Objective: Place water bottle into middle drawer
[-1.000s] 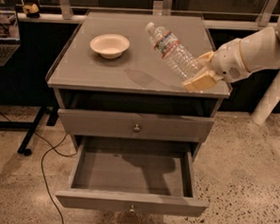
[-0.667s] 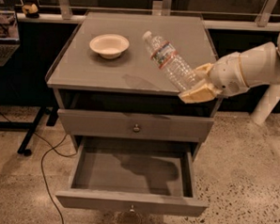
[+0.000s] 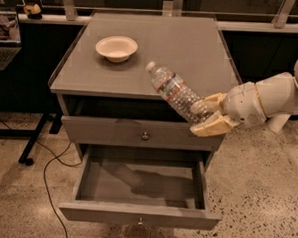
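The water bottle [image 3: 176, 92] is clear crinkled plastic with a white cap and a white-and-red label band. My gripper [image 3: 209, 114] is shut on its base and holds it tilted, cap up and to the left, in the air in front of the cabinet's right front edge. The white arm comes in from the right. The middle drawer [image 3: 139, 214] is pulled open below, wide and grey, with a small round knob on its front. Its inside is empty. The bottle hangs above the drawer's right part. The like grey drawer [image 3: 143, 133] above it is shut.
A cream bowl [image 3: 116, 47] stands on the grey cabinet top [image 3: 193, 48] at the back left. A black cable [image 3: 48, 186] lies on the speckled floor to the left. A dark desk frame stands at the far left.
The gripper has carried the bottle down and toward the front, from above the cabinet top to in front of its edge, over the open drawer.
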{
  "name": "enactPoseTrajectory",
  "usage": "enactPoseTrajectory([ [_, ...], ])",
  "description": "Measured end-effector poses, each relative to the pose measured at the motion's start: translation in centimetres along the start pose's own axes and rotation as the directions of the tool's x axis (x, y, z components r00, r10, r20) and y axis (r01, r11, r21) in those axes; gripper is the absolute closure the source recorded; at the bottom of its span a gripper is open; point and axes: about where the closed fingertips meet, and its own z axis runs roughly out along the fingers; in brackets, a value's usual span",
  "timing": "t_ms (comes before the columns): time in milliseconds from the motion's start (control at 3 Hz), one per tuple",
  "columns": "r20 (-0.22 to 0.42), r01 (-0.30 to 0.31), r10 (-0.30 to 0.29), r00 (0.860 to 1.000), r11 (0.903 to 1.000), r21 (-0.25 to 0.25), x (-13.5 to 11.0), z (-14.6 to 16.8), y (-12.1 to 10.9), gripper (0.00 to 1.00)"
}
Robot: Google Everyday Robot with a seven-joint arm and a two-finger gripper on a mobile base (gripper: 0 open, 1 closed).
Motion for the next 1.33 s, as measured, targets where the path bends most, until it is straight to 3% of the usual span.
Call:
enactPoseTrajectory([
  [667, -0.045, -0.025, 0.017, 0.999, 0.985, -0.171, 4.8, 2.3, 2.6, 1.0],
  [1333, -0.078, -0.018, 0.003, 0.997, 0.9815, -0.19, 4.4, 3.1, 2.8, 1.0],
])
